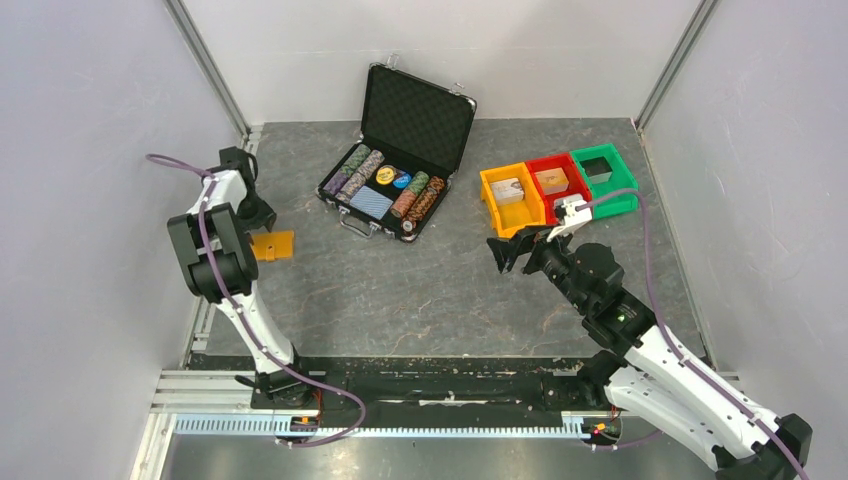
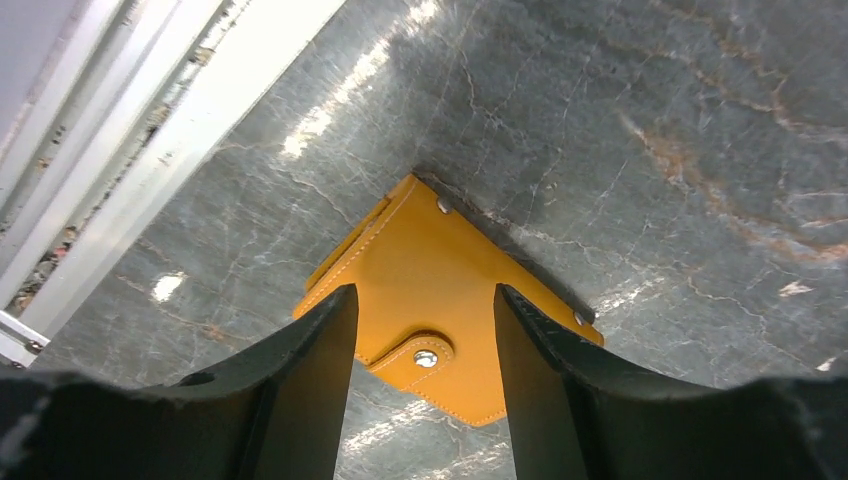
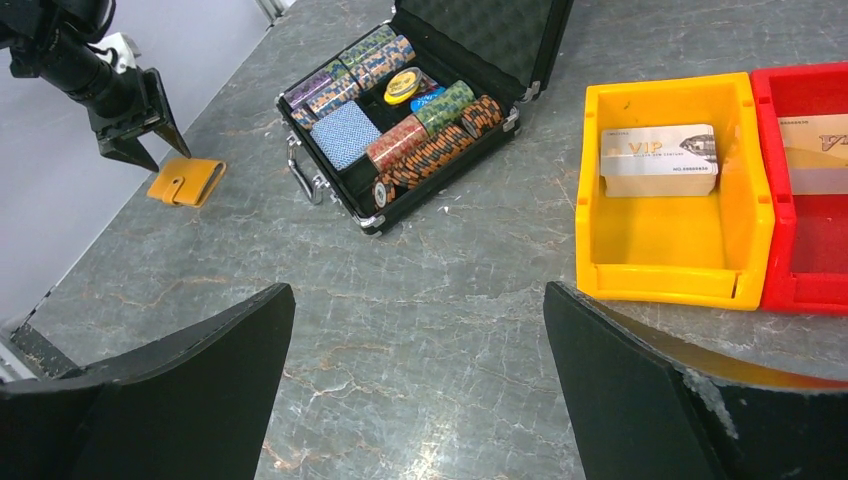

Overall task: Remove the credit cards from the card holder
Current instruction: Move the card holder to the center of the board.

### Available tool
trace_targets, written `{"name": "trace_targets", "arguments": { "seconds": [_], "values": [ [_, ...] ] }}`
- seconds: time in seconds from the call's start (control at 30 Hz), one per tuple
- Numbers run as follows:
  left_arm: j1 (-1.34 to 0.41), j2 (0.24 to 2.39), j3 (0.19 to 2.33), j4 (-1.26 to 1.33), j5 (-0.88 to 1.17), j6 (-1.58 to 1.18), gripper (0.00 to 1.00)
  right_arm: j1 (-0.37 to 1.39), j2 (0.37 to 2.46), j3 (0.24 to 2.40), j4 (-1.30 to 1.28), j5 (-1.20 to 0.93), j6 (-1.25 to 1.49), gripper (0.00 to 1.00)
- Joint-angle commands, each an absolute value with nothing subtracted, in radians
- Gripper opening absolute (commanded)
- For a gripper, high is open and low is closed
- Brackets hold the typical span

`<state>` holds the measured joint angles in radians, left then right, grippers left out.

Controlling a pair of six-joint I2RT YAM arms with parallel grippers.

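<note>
Left wrist view: the orange card holder point(image 2: 440, 300) lies flat on the grey bench point(image 2: 700, 150), folded shut, its strap snapped down at the lower edge. No credit cards show; I take them to be inside. The left tool point(image 2: 425, 300) hangs over the holder with its fingers spread to either side of the snap strap, pinching nothing. From the right wrist view its tips look to be just above the leather rather than on it.

In the top view the holder point(image 1: 273, 245) sits at the left of the frame, close to the wall rail, with the left tool point(image 1: 262, 215) just above it. The open poker chip case point(image 1: 395, 170) is upper centre, well apart, and the yellow bin point(image 1: 495, 205) with its neighbours is to the right. The right tool point(image 1: 510, 250) hovers right of centre, jaws wide and empty, far from the holder.

The step in hand looks like the first grasp of the holder. Next, the left tool should lower and close on it; then the snap must be popped and the flap folded back, which probably needs the right arm brought across.
</note>
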<state>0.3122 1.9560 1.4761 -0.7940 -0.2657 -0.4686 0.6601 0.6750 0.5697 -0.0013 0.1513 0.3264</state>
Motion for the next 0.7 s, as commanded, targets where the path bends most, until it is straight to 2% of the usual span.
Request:
{"name": "trace_targets", "arguments": {
  "seconds": [0.0, 0.3, 0.67],
  "values": [
    [0.310, 1.985, 1.467, -0.818, -0.167, -0.411, 0.59, 0.661, 0.675, 0.572, 0.011, 0.159, 0.335, 0.98],
    [0.240, 1.929, 1.258, -0.751, 0.104, -0.450, 0.56, 0.661, 0.690, 0.587, -0.064, 0.212, 0.304, 0.98],
    [0.094, 1.767, 1.003, -0.684, 0.238, -0.505, 0.57, 0.661, 0.704, 0.572, -0.107, 0.244, 0.258, 0.98]
  ]
}}
